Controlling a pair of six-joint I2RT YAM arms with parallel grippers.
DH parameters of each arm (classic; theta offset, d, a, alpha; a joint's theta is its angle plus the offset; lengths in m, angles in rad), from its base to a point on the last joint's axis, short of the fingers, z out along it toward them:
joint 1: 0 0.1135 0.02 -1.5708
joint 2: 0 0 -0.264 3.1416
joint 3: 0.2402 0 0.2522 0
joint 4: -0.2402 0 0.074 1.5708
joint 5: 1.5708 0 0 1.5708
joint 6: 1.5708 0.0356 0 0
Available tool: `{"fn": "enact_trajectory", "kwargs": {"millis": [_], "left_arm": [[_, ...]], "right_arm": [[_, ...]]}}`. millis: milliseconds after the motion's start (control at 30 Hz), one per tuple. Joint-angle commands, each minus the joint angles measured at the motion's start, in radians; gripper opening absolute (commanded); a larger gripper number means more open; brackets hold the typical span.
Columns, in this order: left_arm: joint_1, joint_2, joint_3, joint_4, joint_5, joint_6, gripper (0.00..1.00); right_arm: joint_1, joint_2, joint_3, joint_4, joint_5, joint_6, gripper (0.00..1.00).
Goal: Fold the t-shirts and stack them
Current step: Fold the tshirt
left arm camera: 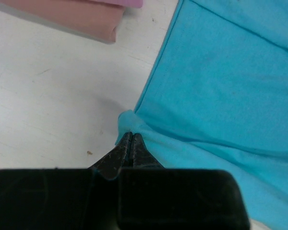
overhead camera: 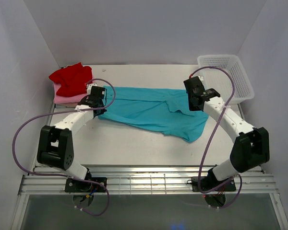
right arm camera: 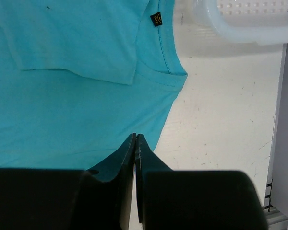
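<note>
top external: teal shirt (overhead camera: 153,112) lies spread across the middle of the table (overhead camera: 134,143), long side running left to right, with a fold over its right half. red shirt (overhead camera: 71,79) is bunched at the far left corner on top of a pink shirt (overhead camera: 66,99); that pile is near the teal shirt's left end. white basket (overhead camera: 228,76) sits at the far right corner, apart from the cloth. left gripper (overhead camera: 98,101) is at the teal shirt's left edge, right gripper (overhead camera: 198,98) over its right part. finger state not readable from up here.

left wrist: fingers (left arm camera: 123,151) pressed together, pinching a small pucker of the teal shirt's edge at the tips. rest of that shirt lies flat on the table to the right. a folded beige shirt (left arm camera: 86,19), pinkish in this light, is at top left with a brighter pink edge above it. bare table between it and the pinch point.

right wrist: fingers (right arm camera: 127,155) closed tight, no gap. tips sit over the teal shirt's edge, where cloth meets bare table. cannot tell if cloth is caught between them; the cloth around is flat, no pucker. collar (right arm camera: 167,48) with a small dark tag (right arm camera: 156,19) is ahead of the tips, and a folded-over flap lies left of it. basket corner shows at top right, not touching the shirt.
</note>
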Motion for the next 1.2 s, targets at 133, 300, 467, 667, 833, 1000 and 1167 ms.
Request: {"fn": "enact_trajectory", "kwargs": {"millis": [133,300,467,667,833,1000,1167], "left_arm": [[0.017,0.122,0.084,0.024,0.100,0.050,0.00],[0.017,0.127,0.060,0.037,0.133,0.044,0.00],[0.015,0.105,0.037,0.049,0.145,0.038,0.00],[0.017,0.102,0.012,0.061,0.163,0.036,0.00],[0.015,0.094,-0.001,0.066,0.166,0.036,0.00],[0.017,0.088,-0.006,0.069,0.162,0.036,0.00],[0.017,0.091,-0.009,0.072,0.163,0.038,0.00]], "right_arm": [[-0.034,0.085,0.005,0.066,-0.181,-0.096,0.08],[0.020,-0.013,-0.169,0.090,-0.262,-0.080,0.17],[0.072,-0.072,-0.268,0.046,-0.280,-0.038,0.31],[0.103,-0.103,-0.379,0.066,-0.307,-0.004,0.32],[0.109,-0.081,-0.440,0.116,-0.319,0.000,0.32],[0.110,-0.058,-0.451,0.150,-0.316,-0.004,0.32],[0.112,-0.047,-0.433,0.164,-0.316,-0.012,0.32]]}}
